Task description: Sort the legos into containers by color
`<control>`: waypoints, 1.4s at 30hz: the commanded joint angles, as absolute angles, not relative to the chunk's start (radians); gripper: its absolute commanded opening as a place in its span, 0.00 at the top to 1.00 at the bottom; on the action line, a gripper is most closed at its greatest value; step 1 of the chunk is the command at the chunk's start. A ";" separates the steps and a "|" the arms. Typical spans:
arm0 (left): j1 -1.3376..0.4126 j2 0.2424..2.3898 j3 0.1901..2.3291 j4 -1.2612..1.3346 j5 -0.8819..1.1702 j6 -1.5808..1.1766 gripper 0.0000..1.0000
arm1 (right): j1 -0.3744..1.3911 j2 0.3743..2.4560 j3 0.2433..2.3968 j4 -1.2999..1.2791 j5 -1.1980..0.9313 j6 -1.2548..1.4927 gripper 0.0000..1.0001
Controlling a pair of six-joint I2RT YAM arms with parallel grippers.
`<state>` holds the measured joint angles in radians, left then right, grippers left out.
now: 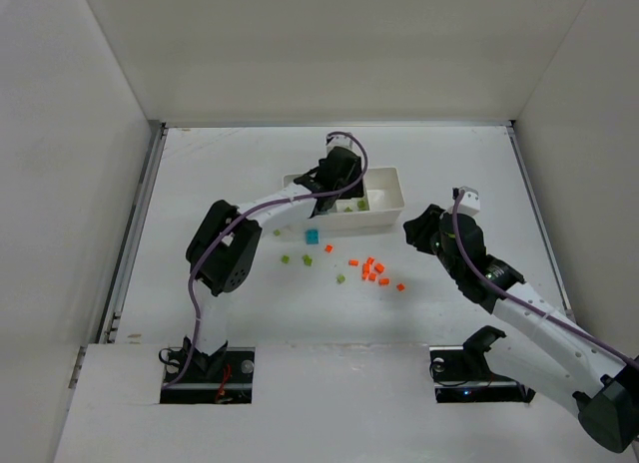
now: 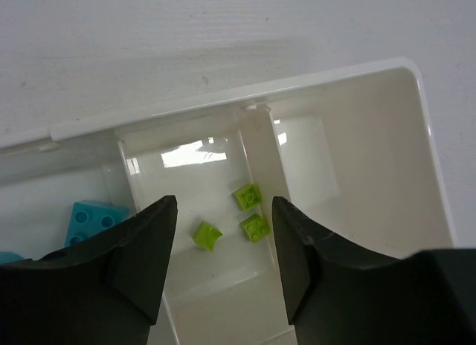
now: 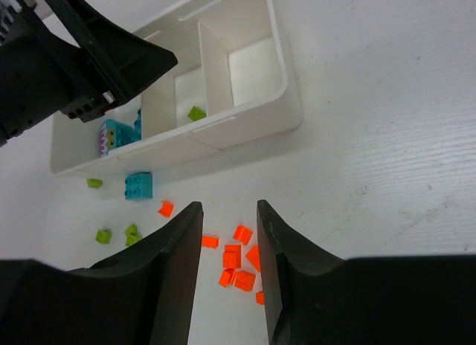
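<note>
The white tray [image 1: 387,171] lies at mid table. My left gripper [image 1: 337,184] hangs open and empty over its middle compartment [image 2: 201,189], where three lime green legos [image 2: 255,227] lie. Teal-blue legos [image 2: 93,218] lie in the left compartment; the right compartment [image 2: 349,174] holds nothing. My right gripper [image 1: 419,229] is open and empty to the right of a cluster of orange legos [image 3: 239,254] on the table right of centre [image 1: 371,268]. One teal-blue lego [image 1: 312,237] lies just in front of the tray, also in the right wrist view [image 3: 139,185].
Loose green legos [image 1: 308,257] lie on the table left of the orange ones, with one more [image 1: 340,278] nearer them. A single orange lego [image 1: 327,248] lies beside the teal one. White walls enclose the table on three sides.
</note>
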<state>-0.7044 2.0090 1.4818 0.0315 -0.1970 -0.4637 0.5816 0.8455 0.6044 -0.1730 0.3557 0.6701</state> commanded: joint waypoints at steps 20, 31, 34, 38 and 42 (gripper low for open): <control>-0.601 1.499 1.263 -0.141 -0.411 -0.563 0.41 | 0.692 0.962 0.661 -0.149 0.327 0.649 0.60; -0.515 1.230 0.965 -0.180 -0.440 -0.707 0.32 | 0.880 1.113 0.670 -0.034 0.331 0.680 0.61; -0.528 1.165 0.887 -0.158 -0.469 -0.733 0.31 | 0.953 1.173 0.670 0.001 0.331 0.680 0.64; -0.536 1.045 0.714 -0.071 -0.488 -0.767 0.31 | 1.044 1.262 0.684 0.075 0.341 0.673 0.68; -0.519 0.872 0.542 0.023 -0.492 -0.795 0.33 | 1.120 1.354 0.736 0.123 0.350 0.646 0.67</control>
